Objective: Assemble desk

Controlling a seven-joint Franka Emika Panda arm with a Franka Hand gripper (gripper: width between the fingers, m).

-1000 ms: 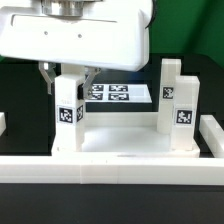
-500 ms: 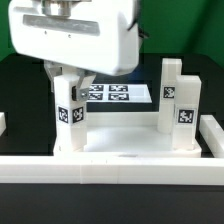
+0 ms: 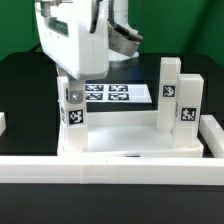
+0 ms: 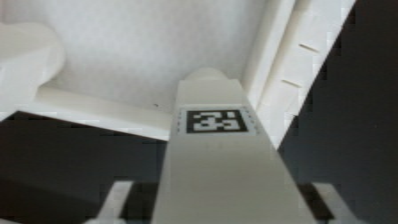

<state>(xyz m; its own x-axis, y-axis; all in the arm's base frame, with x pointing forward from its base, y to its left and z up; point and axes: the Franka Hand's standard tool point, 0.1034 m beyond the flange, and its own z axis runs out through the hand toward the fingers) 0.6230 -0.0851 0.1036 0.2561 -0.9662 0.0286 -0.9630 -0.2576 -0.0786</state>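
Now wrist turned since earlier frame; pincer (image 4: 217,192) clamped on leg (image 3: 72,110) standing upright on tabletop (image 3: 125,143).

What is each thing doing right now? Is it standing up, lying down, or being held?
gripper: closed on the leg, one finger each side.
held leg: upright at the tabletop's corner on the exterior view's left, gripped.
two other legs: standing upright on the tabletop, on the exterior view's right, nothing holding them.
tabletop: lying flat on the table.
marker board: lying flat behind the tabletop.
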